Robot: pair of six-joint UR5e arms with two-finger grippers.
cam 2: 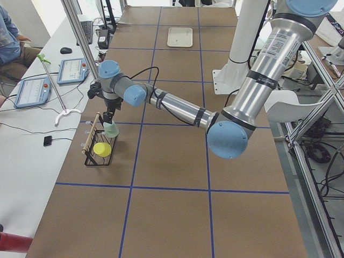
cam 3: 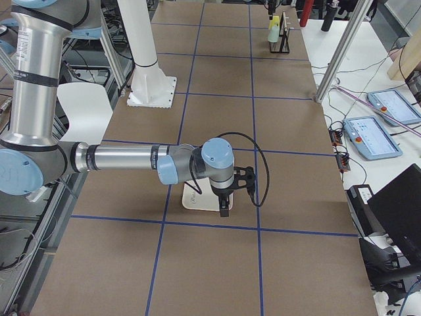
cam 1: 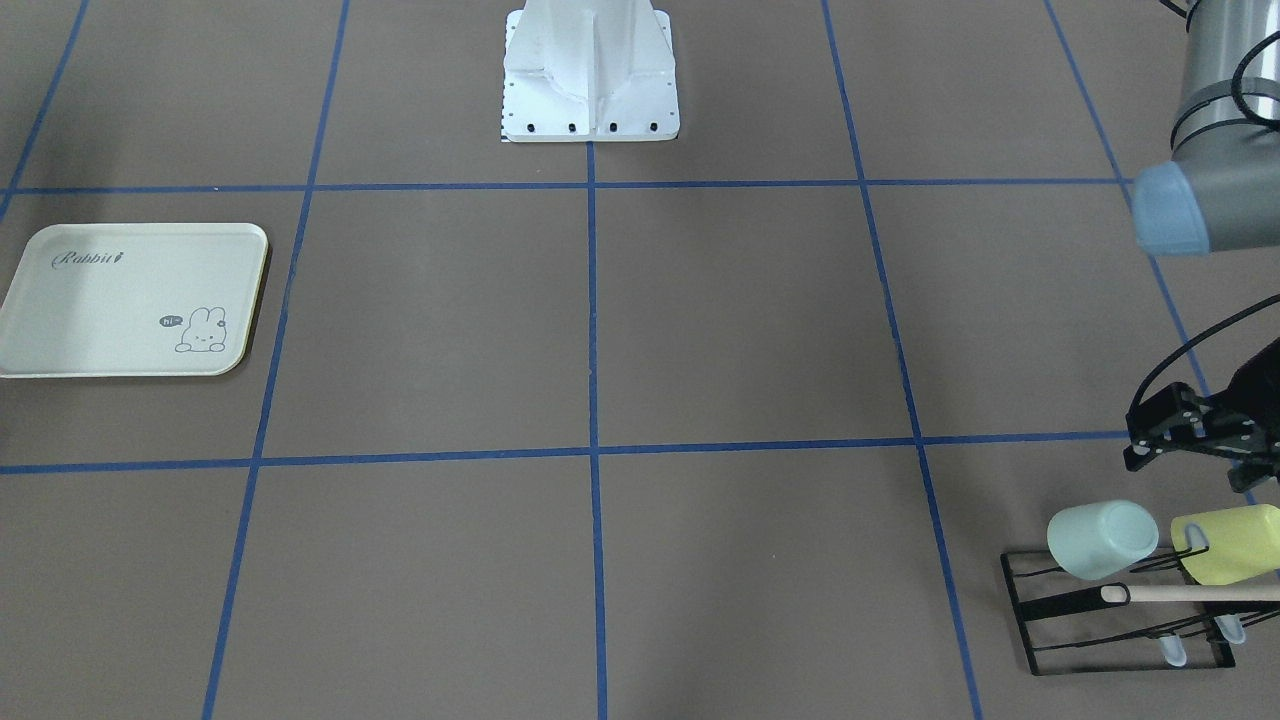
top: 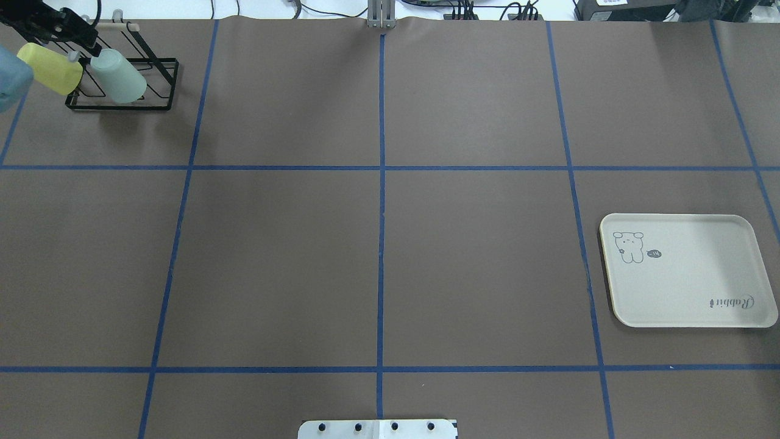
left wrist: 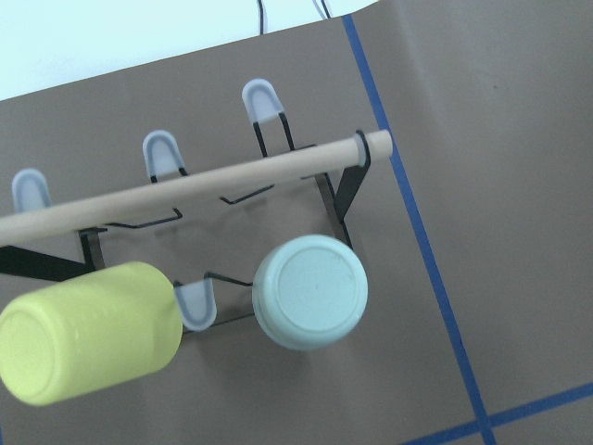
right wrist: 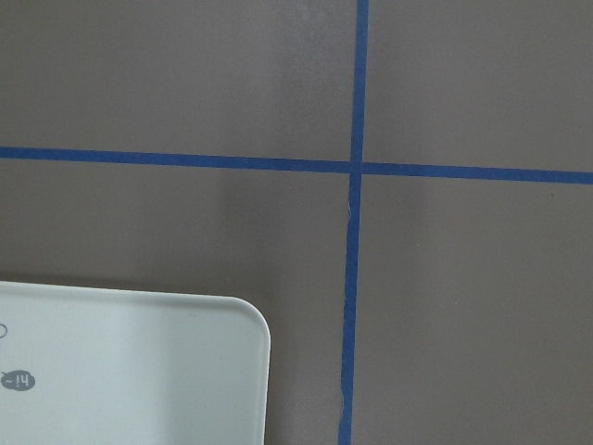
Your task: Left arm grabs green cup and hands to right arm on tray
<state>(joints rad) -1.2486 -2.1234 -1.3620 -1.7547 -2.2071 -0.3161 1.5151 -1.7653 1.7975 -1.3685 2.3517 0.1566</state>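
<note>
The pale mint-green cup [cam 1: 1100,538] hangs mouth-down and tilted on a prong of the black wire rack [cam 1: 1040,640]; it also shows in the overhead view [top: 119,76] and the left wrist view [left wrist: 310,290]. My left gripper [cam 1: 1188,462] hovers just above the rack and cups, open and empty, touching nothing. The cream Rabbit tray [top: 688,274] lies flat and empty on the robot's right side. My right gripper [cam 3: 224,210] shows only in the exterior right view, hanging over the tray's edge [cam 3: 197,199]; it is open.
A brighter yellow-green cup [cam 1: 1235,543] hangs on the same rack beside the mint one. A wooden dowel [cam 1: 1200,593] runs along the rack's top. The white robot base [cam 1: 590,80] stands at the table's middle edge. Blue tape lines grid the brown table.
</note>
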